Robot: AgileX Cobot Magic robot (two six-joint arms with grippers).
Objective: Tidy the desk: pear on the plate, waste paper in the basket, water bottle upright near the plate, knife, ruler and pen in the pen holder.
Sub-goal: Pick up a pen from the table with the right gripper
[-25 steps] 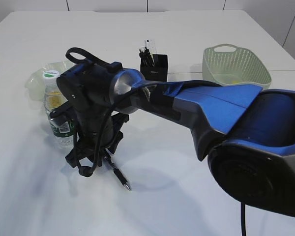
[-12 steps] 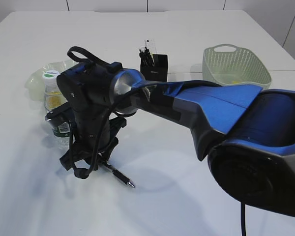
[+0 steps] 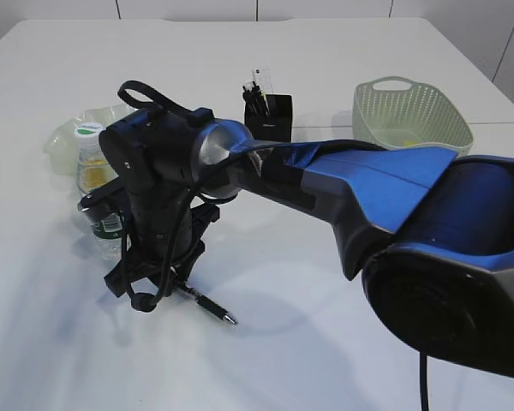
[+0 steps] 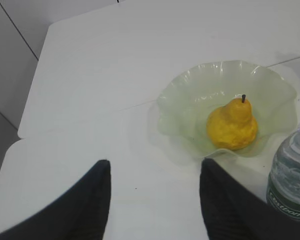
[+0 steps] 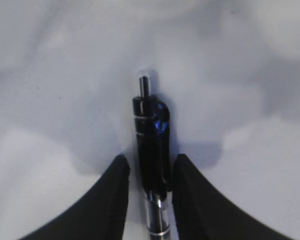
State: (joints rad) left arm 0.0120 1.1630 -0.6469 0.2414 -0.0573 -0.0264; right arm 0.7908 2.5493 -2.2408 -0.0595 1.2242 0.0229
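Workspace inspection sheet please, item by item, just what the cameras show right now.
Surface: white desk, bare around the items.
Pear: pear sits in the plate.
Water bottle: water bottle upright beside the plate.
Pen holder: pen holder holds dark items; too small to identify.
Basket: basket at far right; something pale inside, unclear.
Pen: pen lies on the desk between the right gripper's fingers.
Clutter: nothing seen.
Grippers: left gripper open, empty; right gripper partly open around the pen.
Cables: black cable looped on the right arm's wrist.
Surroundings: white wall panels behind.
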